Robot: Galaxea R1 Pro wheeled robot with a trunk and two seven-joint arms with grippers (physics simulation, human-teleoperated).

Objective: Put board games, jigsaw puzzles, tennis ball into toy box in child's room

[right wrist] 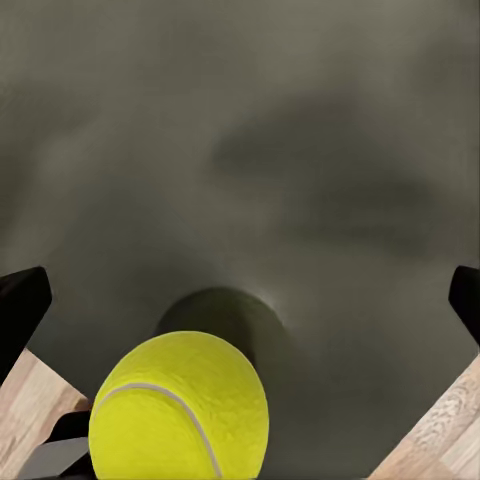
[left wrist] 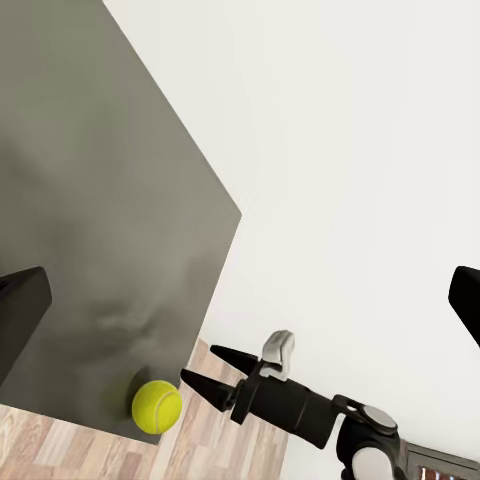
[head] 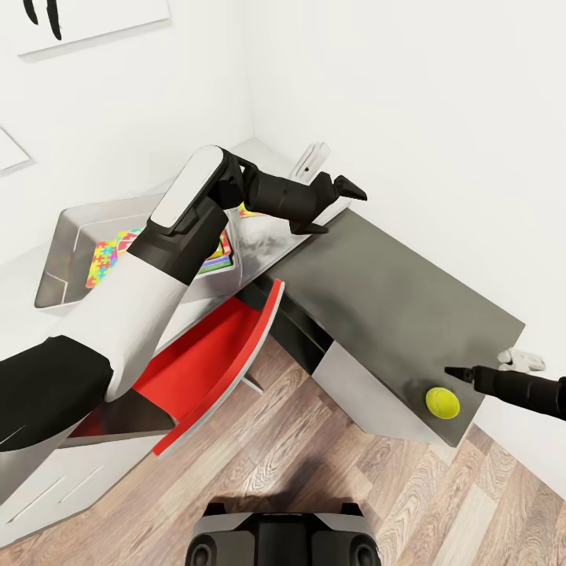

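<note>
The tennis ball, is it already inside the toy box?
No, the tennis ball sits on the dark desk, far from the toy box.

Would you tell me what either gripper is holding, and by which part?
Nothing: left gripper is open and empty; right gripper is open beside the tennis ball.

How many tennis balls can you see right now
1. The tennis ball sits near the corner of the dark grey desk, just ahead of the right gripper. Others could be hidden behind the left arm.

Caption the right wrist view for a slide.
Open right gripper poised over the tennis ball near the dark desk corner.
</note>
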